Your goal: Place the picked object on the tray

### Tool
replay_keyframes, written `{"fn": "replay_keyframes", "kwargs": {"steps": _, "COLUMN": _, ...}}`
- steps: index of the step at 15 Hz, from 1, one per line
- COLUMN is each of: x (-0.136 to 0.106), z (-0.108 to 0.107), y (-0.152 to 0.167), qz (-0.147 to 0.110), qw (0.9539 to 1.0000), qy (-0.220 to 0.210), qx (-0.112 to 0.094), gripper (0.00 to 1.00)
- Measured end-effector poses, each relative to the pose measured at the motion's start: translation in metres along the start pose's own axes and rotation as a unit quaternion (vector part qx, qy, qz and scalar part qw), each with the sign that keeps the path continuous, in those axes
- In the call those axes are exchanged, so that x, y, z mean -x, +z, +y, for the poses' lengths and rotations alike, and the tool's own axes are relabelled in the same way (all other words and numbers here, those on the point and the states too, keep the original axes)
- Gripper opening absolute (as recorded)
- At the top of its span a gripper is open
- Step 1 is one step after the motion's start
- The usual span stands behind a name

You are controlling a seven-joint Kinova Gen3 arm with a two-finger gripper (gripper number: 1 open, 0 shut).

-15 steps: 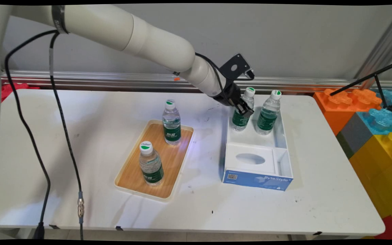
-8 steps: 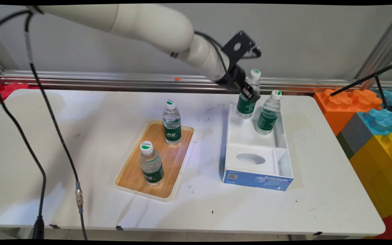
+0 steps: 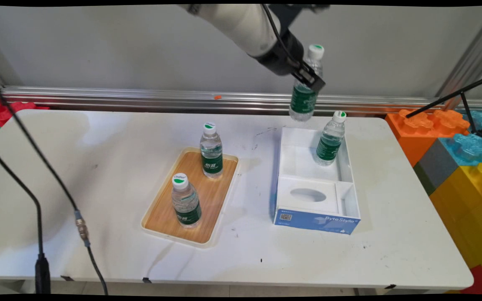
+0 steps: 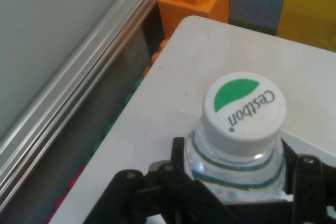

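The claw (image 3: 306, 78) is clamped on the upper body of a water bottle (image 3: 303, 98), which hangs upright in the air just above the far end of the white box (image 3: 352, 173) on the bench (image 3: 98, 138).

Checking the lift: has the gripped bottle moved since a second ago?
Yes. The gripped bottle has risen out of the white box, now hanging above its far end in the gripper.

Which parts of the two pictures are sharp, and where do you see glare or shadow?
Main view: sharp overall; soft glare on the wooden tray; the paper box and the bottles on the white table cast faint shadows. Hand view: the held water bottle has a sharp cap with readable lettering, while the end effector at the bottom edge looks softer.
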Motion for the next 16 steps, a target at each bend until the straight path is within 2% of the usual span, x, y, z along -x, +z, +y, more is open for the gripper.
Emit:
{"fn": "replay_keyframes", "kwargs": {"steps": 4, "x": -0.004, "z": -0.005, "y": -0.057, "qz": 0.000, "qw": 1.0000, "qy": 0.000, "qx": -0.001, "gripper": 0.00}}
{"fn": "replay_keyframes", "kwargs": {"steps": 8, "x": 0.014, "z": -0.017, "y": -0.103, "qz": -0.010, "qw": 0.9998, "qy": 0.016, "qx": 0.011, "gripper": 0.00}}
{"fn": "replay_keyframes", "kwargs": {"steps": 11, "x": 0.039, "z": -0.034, "y": -0.144, "qz": -0.017, "qw": 0.9986, "qy": 0.037, "qx": 0.034, "gripper": 0.00}}
{"fn": "replay_keyframes", "kwargs": {"steps": 14, "x": 0.077, "z": -0.063, "y": -0.192, "qz": -0.020, "qw": 0.9971, "qy": 0.041, "qx": 0.061, "gripper": 0.00}}
{"fn": "replay_keyframes", "kwargs": {"steps": 16, "x": 0.096, "z": -0.076, "y": -0.211, "qz": -0.021, "qw": 0.9963, "qy": 0.040, "qx": 0.073, "gripper": 0.00}}
